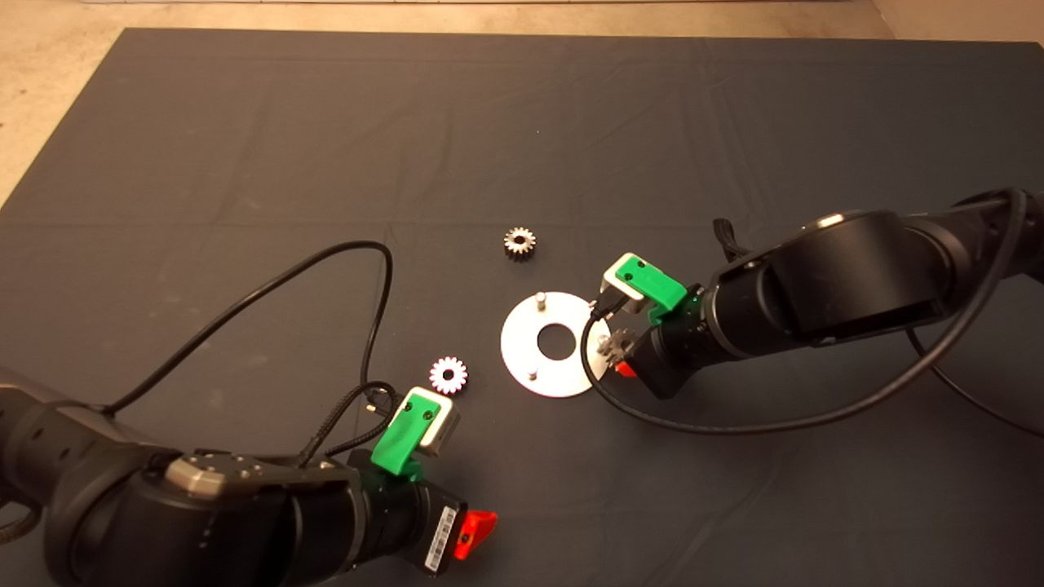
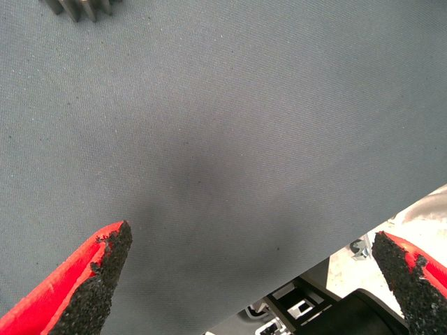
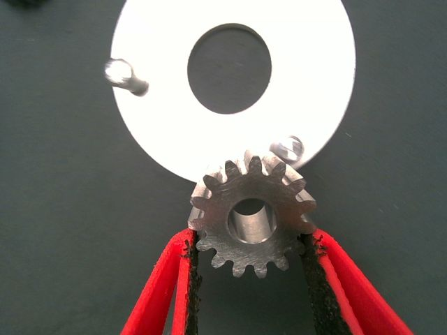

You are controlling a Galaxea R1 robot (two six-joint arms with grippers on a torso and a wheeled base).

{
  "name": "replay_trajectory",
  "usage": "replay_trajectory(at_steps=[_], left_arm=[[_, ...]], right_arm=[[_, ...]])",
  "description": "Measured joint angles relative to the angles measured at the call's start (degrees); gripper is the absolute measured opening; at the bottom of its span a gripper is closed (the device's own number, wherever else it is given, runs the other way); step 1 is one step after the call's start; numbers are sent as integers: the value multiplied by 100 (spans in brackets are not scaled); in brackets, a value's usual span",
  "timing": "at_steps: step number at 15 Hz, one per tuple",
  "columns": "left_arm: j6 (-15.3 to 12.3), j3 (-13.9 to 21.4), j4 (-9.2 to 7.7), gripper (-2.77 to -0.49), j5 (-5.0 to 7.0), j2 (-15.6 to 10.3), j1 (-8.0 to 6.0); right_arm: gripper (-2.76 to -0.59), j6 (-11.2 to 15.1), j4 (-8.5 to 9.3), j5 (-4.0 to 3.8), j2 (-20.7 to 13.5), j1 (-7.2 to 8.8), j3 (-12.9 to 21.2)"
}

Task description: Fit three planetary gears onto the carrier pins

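Observation:
The shiny silver disc point(image 1: 526, 346) lies mid-mat, with carrier pins point(image 1: 539, 300) standing on it. My right gripper point(image 1: 620, 359) is at the disc's right rim, shut on one planetary gear point(image 3: 251, 216). That gear hangs just beside a pin point(image 3: 288, 148), with its centre hole off the pin. Another pin point(image 3: 126, 75) stands bare on the disc point(image 3: 234, 139). Two loose gears lie on the mat: one point(image 1: 519, 243) behind the disc, one point(image 1: 449, 375) to its left. My left gripper point(image 1: 469, 534) waits open at the lower left, over bare mat; a gear's edge point(image 2: 80, 8) shows beyond it.
A black cable point(image 1: 326, 261) loops over the mat from the left arm. Another cable point(image 1: 734, 424) curves in front of the right arm. The mat's near edge point(image 2: 391, 216) shows in the left wrist view, with floor and a frame beyond it.

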Motion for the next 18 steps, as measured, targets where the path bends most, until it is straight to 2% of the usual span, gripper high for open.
replay_trajectory(at_steps=[2, 4, 5, 7, 9, 11, 14, 18], left_arm=[[0, 0, -2, -78, 5, -6, 1], [0, 0, 0, -78, 0, -15, 0], [0, 0, 0, -78, 0, -13, 0], [0, 0, 0, -78, 0, -16, 1], [0, 0, 0, -78, 2, -16, 1], [0, 0, 0, -78, 0, -16, 0], [0, 0, 0, -78, 2, -20, 1], [0, 0, 0, -78, 2, -55, 1]], right_arm=[[-249, -169, -2, 10, 123, 2, -104], [-249, -342, -11, -16, 152, 2, -293], [-249, -403, -20, -62, 148, 0, -354], [-249, -548, -23, -106, 165, 2, -397], [-249, -654, -34, -193, 179, 0, -397], [-249, -654, -115, -306, 173, 0, -400], [-249, -672, -240, -297, 176, 0, -474], [-248, -670, -254, -296, 176, -6, -518]])
